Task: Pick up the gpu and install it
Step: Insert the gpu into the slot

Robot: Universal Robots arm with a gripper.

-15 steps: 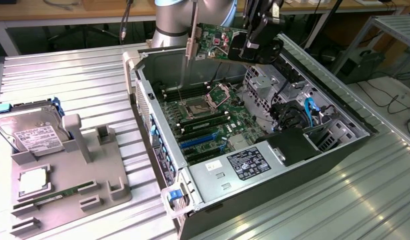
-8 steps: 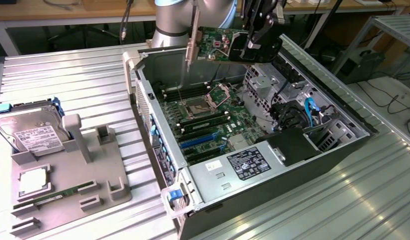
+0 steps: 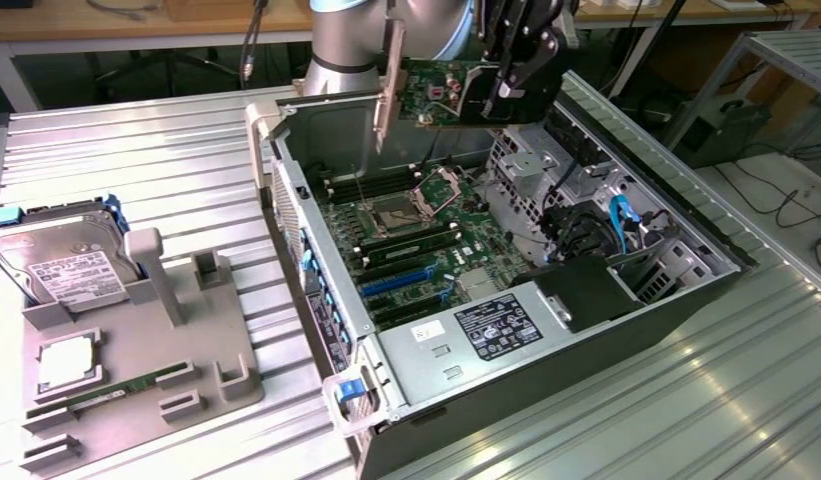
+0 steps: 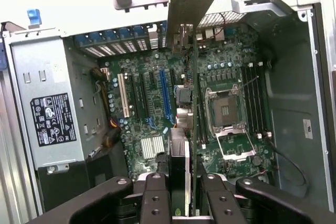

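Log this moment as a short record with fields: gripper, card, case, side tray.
gripper: gripper shut on the gpu
gpu position: in the air above the open computer case, not seated; its silver bracket points to the exterior view's left
motherboard: motherboard exposed, blue slot empty
side tray: grey tray on the exterior view's left carries a hard drive and a memory stick
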